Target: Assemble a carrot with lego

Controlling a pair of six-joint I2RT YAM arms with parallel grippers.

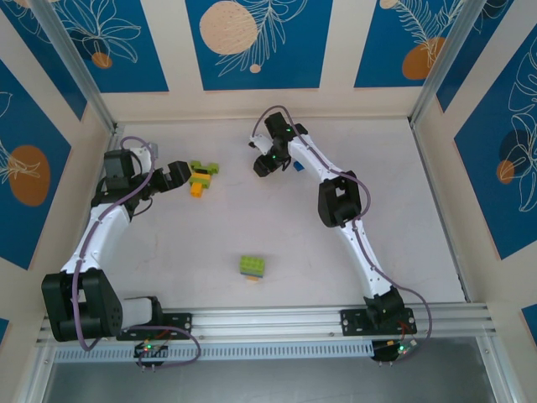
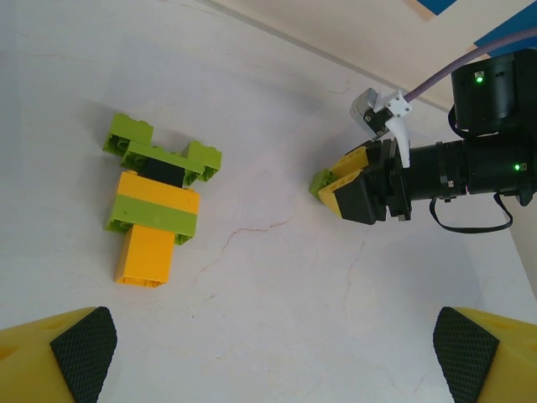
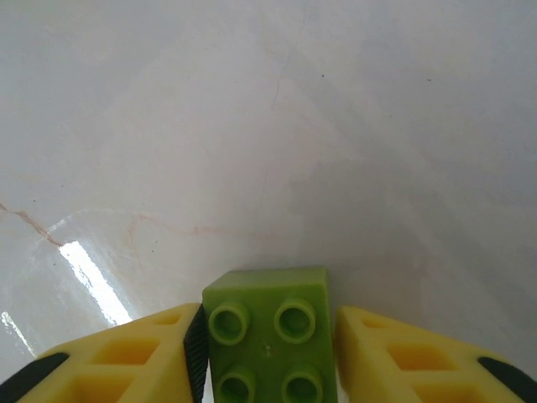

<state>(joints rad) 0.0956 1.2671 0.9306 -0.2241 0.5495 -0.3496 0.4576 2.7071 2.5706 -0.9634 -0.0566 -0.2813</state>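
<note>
Lime brick [image 3: 270, 336] between jaws of outstretched right arm [image 1: 339, 201], grip unclear; left jaws agape.

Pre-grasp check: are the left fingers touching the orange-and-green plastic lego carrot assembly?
Apart. Left wrist view: bare table separates left fingers from orange-and-green lego carrot assembly.

The half-built carrot of orange and lime green plastic bricks [image 1: 202, 177] has the left gripper [image 1: 185, 176] just to its left, jaws wide. To its right, bare white tabletop [image 1: 235, 210] runs to the right gripper [image 1: 261, 168], which straddles a lime green studded brick [image 3: 270, 336]. Well nearer the arm bases stands a small stack of lime green bricks [image 1: 252, 267].
</note>
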